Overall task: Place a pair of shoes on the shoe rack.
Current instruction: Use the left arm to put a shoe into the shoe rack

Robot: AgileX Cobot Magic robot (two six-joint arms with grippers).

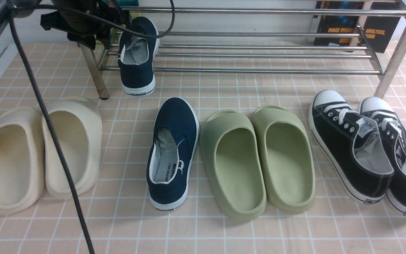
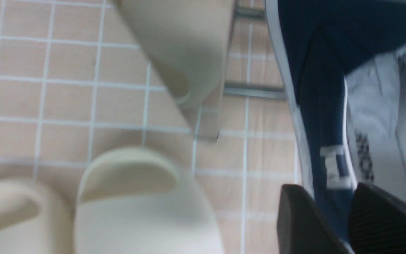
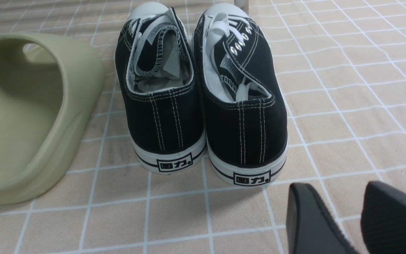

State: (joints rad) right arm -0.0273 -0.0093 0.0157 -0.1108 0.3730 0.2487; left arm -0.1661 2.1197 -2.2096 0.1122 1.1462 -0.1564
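Note:
One navy slip-on shoe (image 1: 137, 56) lies tilted on the lower bars of the chrome shoe rack (image 1: 259, 34), toe toward the back and heel hanging over the front bar. My left gripper (image 2: 330, 190) straddles this shoe's (image 2: 315, 88) side wall at the collar, one finger outside and one inside, open by a modest gap. In the front view only the left arm's dark bulk shows beside the shoe. The other navy shoe (image 1: 173, 151) stands on the tiled floor, heel toward me. Low over bare tiles, my right gripper (image 3: 340, 187) is open and holds nothing.
A pair of cream slides (image 1: 41, 155) sits at the left, green slides (image 1: 256, 158) in the middle, black lace-up sneakers (image 1: 365, 148) at the right by a rack leg (image 1: 397, 53). A black cable (image 1: 48, 123) crosses the left side. A book (image 1: 354, 28) stands behind the rack.

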